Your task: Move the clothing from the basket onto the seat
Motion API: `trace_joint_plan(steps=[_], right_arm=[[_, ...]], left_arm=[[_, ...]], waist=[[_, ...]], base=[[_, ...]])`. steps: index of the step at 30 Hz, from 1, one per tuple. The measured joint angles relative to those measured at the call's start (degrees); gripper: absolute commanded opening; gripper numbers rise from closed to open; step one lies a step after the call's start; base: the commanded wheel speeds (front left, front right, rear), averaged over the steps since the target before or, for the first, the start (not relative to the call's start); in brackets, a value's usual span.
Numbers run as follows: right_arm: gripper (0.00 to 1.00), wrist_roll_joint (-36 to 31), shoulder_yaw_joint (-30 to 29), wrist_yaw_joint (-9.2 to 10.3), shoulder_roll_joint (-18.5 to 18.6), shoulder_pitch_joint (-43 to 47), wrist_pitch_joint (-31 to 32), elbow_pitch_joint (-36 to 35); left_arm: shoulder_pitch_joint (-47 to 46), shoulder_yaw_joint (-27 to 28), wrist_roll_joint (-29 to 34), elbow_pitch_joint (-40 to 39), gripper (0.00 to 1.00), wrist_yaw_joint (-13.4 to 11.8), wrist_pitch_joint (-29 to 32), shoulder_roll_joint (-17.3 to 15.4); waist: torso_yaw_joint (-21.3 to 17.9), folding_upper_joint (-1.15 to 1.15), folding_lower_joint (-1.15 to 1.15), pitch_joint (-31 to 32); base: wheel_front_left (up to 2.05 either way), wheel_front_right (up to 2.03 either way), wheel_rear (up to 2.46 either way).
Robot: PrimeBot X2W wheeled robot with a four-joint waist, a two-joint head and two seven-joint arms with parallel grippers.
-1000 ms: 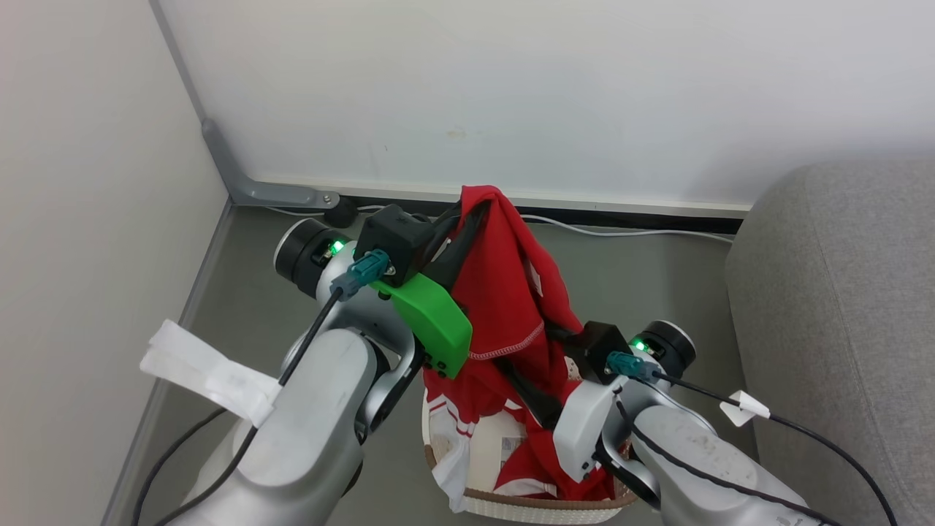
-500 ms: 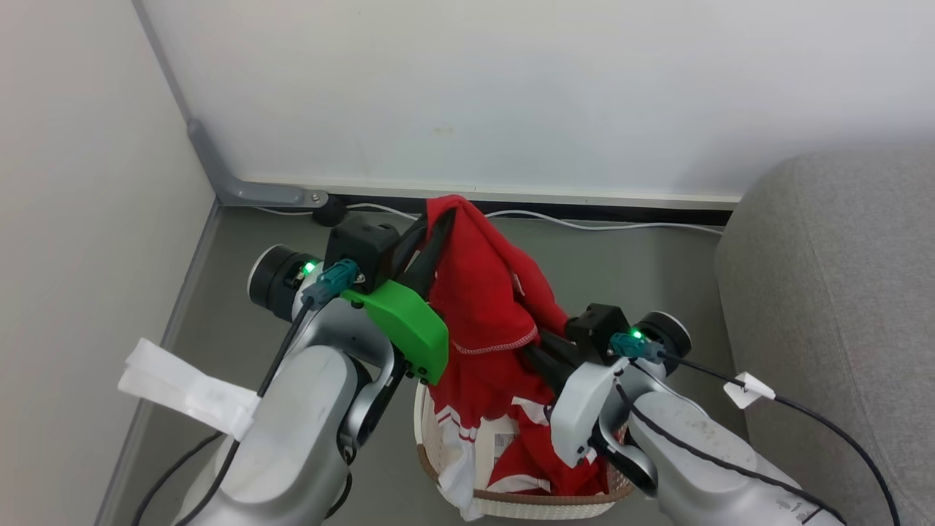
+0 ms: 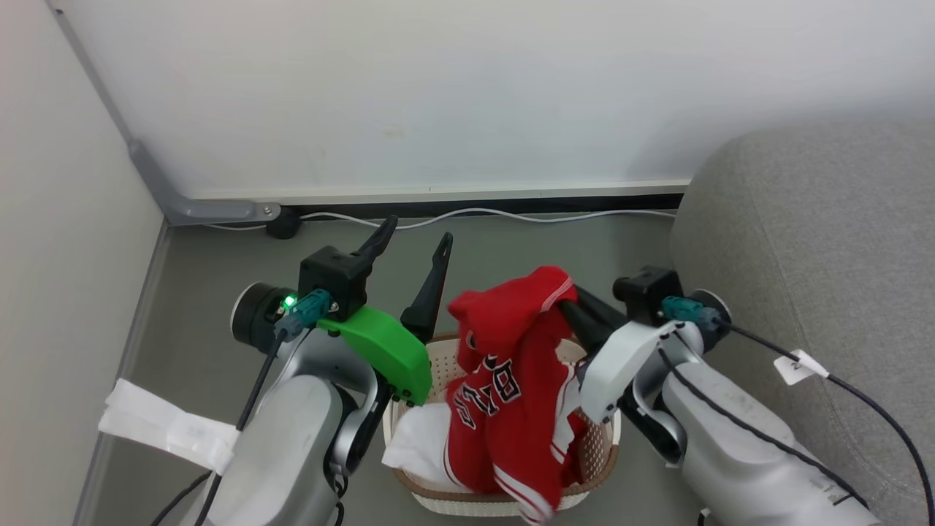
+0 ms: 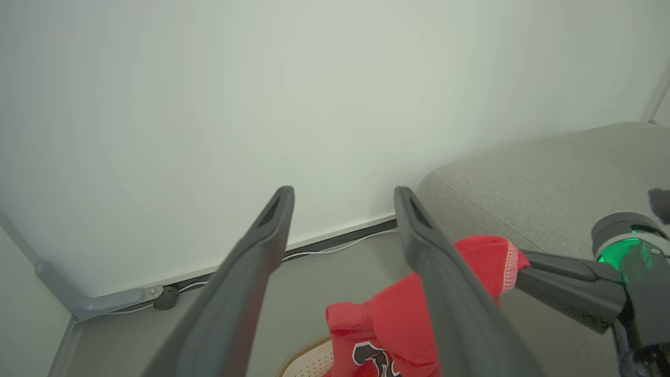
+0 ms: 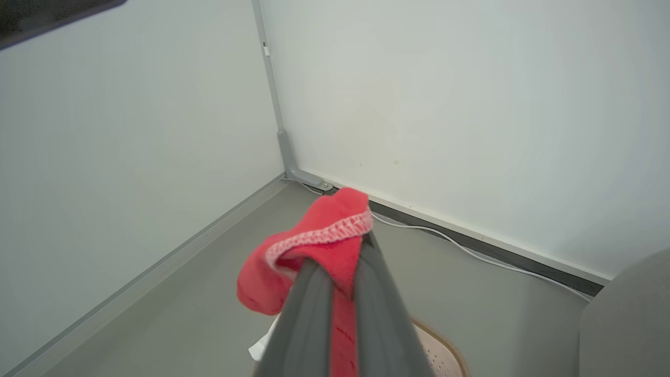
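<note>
Handover from left to right. The left gripper point(image 3: 418, 232), which pinched the red jersey point(image 3: 511, 380) a second ago, now stands empty with its fingers spread. The right gripper point(image 3: 573, 303) has clamped onto the garment's hemmed edge. The jersey hangs from it, its lower part still draped in the laundry basket point(image 3: 438, 358) on the grey floor point(image 3: 219, 277). The probable next step is to carry it right to the grey sofa seat point(image 3: 818, 241). Behind: white wall point(image 3: 438, 88), trailing cable point(image 3: 475, 214).

Bare floor point(image 3: 511, 248) between basket point(image 3: 447, 356) and wall point(image 3: 438, 95); seat point(image 3: 803, 241) crowds right, side wall point(image 3: 58, 256) left, cable point(image 3: 475, 213) along skirting.
</note>
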State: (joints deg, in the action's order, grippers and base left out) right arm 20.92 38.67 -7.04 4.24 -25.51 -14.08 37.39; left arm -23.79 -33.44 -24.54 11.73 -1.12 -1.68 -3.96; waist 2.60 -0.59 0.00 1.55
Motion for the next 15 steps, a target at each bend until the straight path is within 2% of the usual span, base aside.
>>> trace_joint_plan(steps=[5, 15], right_arm=[[0.0, 0.33, -4.3, 1.43, 2.36, -0.96, -0.01, -3.75], [0.0, 0.34, -12.18, 5.97, 7.81, -0.64, -0.1, -11.8]], left_arm=[[2.2, -0.12, -0.44, -0.57, 1.0, 0.01, -0.96, -0.22], [5.94, -1.03, -2.03, -1.43, 1.0, 0.6, -2.99, -0.43]], waist=[[-2.24, 0.0, 0.0, -0.18], [-7.76, 0.0, 0.0, -0.58]], base=[[0.0, 0.0, 0.0], [0.0, 0.0, 0.0]])
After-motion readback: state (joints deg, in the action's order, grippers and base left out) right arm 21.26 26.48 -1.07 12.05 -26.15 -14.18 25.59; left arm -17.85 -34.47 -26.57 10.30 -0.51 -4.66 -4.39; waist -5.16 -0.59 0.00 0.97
